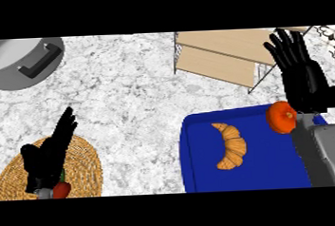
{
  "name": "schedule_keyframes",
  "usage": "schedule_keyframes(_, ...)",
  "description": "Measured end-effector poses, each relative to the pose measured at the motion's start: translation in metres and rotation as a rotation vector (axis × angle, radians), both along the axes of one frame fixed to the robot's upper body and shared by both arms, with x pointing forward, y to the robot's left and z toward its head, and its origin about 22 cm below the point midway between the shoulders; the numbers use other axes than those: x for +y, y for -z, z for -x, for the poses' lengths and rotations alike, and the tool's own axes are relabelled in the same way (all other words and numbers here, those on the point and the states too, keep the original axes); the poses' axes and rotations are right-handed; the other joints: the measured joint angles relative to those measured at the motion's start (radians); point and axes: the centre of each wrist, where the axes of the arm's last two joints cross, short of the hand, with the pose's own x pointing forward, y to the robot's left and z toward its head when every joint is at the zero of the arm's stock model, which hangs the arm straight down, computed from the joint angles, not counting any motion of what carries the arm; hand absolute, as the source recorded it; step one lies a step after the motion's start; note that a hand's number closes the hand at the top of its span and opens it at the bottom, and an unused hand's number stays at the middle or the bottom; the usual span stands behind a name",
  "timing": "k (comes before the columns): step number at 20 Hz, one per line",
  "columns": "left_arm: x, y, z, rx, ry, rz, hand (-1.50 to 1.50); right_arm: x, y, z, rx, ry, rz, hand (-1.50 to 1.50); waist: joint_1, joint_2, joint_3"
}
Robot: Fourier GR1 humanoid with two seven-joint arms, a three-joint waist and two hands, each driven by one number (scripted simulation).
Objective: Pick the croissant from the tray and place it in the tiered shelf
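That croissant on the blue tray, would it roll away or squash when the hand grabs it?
The croissant lies flat and curved on the blue tray, so it probably won't roll. Its tapered ends look thin, so they may crumble first. Its middle is the thickest part, probably the safest place to hold.

1. There is one view only, from the robot's head, looking steeply down onto the marbled worktop [127, 88].
2. The forearms enter from the lower edge: the left hand [49, 155] shows at lower left, the right hand [302, 78] at upper right.
3. The far edge of the view cuts off a grey pot [17, 62] at upper left and a wooden tiered shelf [220, 55] at upper right.
4. The near edge crops a blue tray [267, 170] and a woven mat [85, 173].
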Motion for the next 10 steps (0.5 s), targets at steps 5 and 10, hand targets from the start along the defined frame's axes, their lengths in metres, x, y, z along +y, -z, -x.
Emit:
schedule_keyframes(5, 0.028, -0.004, -0.004, -0.002, -0.031, -0.032, 0.00, 0.047, 0.013, 0.007, 0.004, 0.107, 0.115, 1.50, 0.004, -0.024, 0.013)
schedule_keyframes(10, 0.048, -0.008, -0.004, 0.004, -0.077, -0.037, 0.00, 0.017, 0.061, 0.019, 0.138, 0.501, 0.356, -1.50, -0.024, -0.024, 0.007)
